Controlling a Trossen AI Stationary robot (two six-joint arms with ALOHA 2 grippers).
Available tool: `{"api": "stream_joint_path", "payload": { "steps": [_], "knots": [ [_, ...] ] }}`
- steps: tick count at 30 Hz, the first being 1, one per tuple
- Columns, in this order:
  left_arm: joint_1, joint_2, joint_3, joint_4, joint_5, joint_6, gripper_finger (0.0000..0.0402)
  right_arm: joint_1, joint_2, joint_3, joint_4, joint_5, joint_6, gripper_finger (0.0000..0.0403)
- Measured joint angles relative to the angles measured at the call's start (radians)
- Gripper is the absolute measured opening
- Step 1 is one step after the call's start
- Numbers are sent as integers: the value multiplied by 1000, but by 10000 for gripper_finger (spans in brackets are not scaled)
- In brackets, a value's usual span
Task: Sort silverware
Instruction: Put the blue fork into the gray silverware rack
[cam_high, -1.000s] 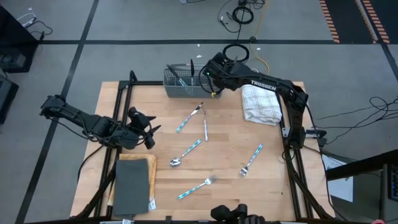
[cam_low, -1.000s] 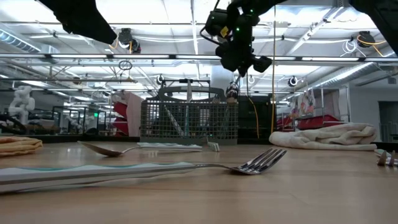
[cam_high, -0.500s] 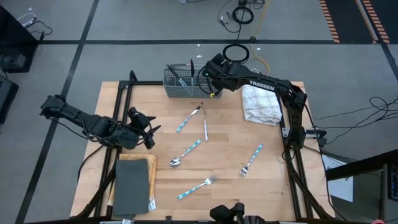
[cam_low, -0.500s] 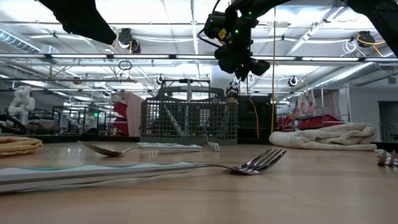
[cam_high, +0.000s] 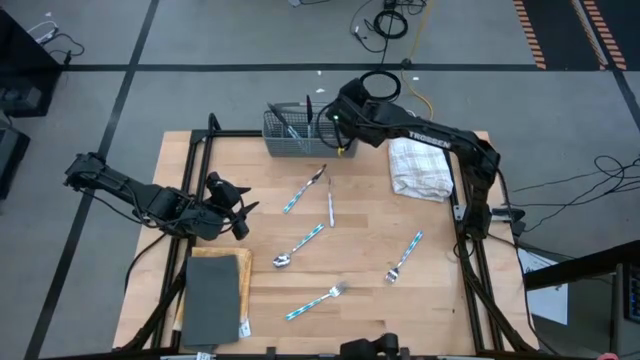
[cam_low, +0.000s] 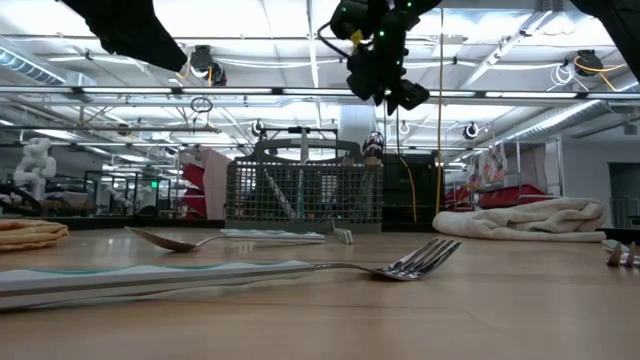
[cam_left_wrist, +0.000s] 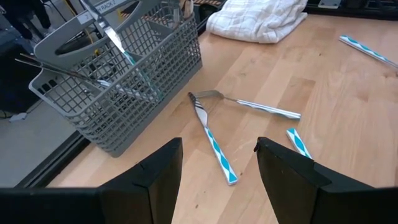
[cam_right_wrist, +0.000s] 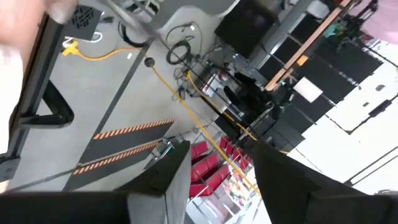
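Observation:
Several blue-and-white-handled pieces of silverware lie flat on the wooden table: two crossing (cam_high: 318, 192), a spoon (cam_high: 300, 245), a fork (cam_high: 316, 300) and another fork (cam_high: 405, 256). More pieces (cam_left_wrist: 118, 46) stand in the grey mesh basket (cam_high: 290, 135) at the far edge. My right gripper (cam_high: 333, 112) hovers above the basket's right end, open, with nothing between its fingers (cam_right_wrist: 221, 155). My left gripper (cam_high: 240, 208) waits open at the table's left side, above the wood, pointing toward the crossed pieces (cam_left_wrist: 214, 124).
A crumpled white towel (cam_high: 420, 165) lies at the far right. A dark slab on a wooden board (cam_high: 215, 295) fills the near left corner. The low view shows a fork (cam_low: 400, 265) close to the near edge.
My right gripper has risen a little above the basket's right end, rolled slightly and opened its fingers. The pieces in the basket and on the table stay where they were.

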Motion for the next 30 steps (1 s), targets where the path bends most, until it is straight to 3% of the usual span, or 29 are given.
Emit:
{"api": "stream_joint_path", "payload": {
  "steps": [9,11,14,19,21,25,28,30],
  "knots": [
    [0,0,0,0,0,-2,212,70,-85,0,-7,25,164,161],
    [0,0,0,1,9,-9,212,122,-129,0,-31,-30,243,160],
    [0,0,0,9,41,-28,212,213,-194,1,-67,-212,510,160],
    [0,0,0,85,147,-29,212,331,-242,1,-134,-577,1171,160],
    [0,0,0,127,179,-30,212,364,-222,2,-170,-636,1373,160],
    [1,0,0,171,189,-32,212,432,-135,1,-370,-659,1667,160],
    [1,0,0,169,196,-46,212,497,-63,-3,-630,-716,1788,160],
    [1,0,0,167,211,-55,212,555,-48,-61,-608,-748,1832,160]
  ]
}}
